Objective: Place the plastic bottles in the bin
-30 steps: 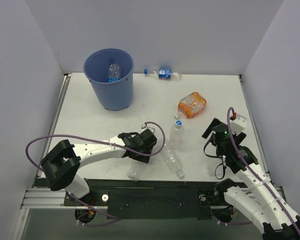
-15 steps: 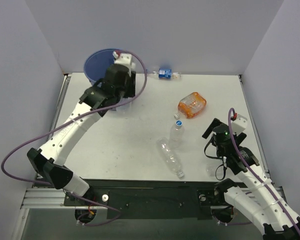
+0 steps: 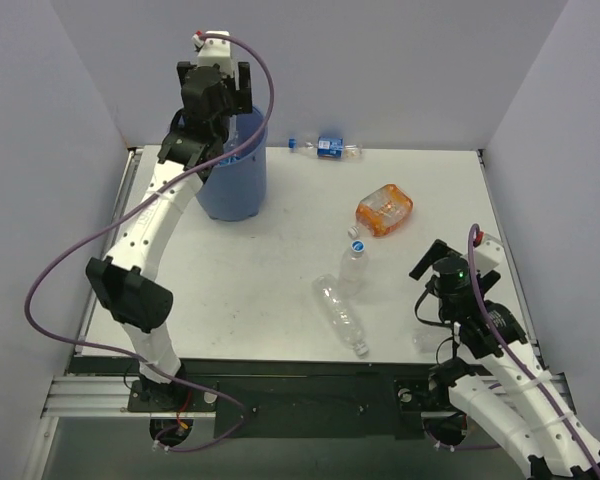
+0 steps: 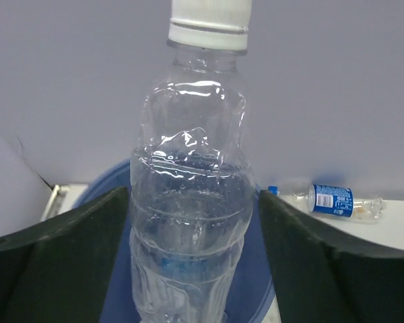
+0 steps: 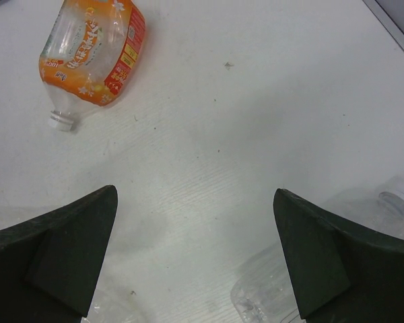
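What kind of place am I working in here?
Most likely a lab test cell rather than a home: a white table boxed in by blank panel walls, a left arm and right arm bolted to a base plate at its near edge, and only loose bottles and a blue bin.

Lab test cell, white partitions (image 3: 380,60), alu rail (image 3: 65,400)

clear bottles (image 4: 192,202) (image 3: 327,147) (image 3: 352,262) (image 3: 342,318) (image 5: 384,205): 6 (one held aloft) | orange bottle (image 3: 384,209): 1 | bin (image 3: 230,190): 1

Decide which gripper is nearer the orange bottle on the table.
Right. The right gripper hovers near-right of the orange bottle; the left gripper holds a clear bottle over the bin, far left.
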Robot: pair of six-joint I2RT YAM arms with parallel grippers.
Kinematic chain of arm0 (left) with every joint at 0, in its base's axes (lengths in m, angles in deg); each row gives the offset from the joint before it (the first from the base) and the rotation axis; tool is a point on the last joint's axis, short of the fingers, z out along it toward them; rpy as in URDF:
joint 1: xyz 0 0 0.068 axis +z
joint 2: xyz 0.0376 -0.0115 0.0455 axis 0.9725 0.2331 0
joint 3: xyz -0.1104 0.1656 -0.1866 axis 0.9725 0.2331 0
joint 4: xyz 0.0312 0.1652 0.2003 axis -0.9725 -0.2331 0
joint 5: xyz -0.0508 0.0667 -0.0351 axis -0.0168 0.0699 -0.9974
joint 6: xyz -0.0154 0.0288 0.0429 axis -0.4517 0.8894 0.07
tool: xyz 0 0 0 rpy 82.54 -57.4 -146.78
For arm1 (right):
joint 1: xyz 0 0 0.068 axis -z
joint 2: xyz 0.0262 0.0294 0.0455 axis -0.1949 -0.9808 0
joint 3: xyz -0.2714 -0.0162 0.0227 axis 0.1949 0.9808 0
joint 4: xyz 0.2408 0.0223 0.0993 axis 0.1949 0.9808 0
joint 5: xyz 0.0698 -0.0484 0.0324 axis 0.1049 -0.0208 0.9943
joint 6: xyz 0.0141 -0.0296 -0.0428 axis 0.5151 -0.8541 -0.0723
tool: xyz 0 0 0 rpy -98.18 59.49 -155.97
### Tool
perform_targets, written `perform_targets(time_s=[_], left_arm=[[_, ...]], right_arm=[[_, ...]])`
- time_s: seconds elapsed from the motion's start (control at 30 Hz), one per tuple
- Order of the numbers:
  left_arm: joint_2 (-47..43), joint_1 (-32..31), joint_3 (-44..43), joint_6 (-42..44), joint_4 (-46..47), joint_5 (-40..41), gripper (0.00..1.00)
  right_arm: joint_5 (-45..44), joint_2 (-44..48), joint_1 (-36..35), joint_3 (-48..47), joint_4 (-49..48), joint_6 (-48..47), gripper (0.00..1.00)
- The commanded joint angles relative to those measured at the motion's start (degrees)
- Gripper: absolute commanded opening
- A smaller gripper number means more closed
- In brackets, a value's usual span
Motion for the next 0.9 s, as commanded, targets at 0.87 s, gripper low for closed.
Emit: perform_targets(time_s=[0.87], left_arm=[[-26.84, -29.9, 54.52, -18.68, 14.78, -19.3, 0.95]], right_arm=[[-3.06, -1.39, -1.04, -0.08, -1.14, 1.72, 0.95]])
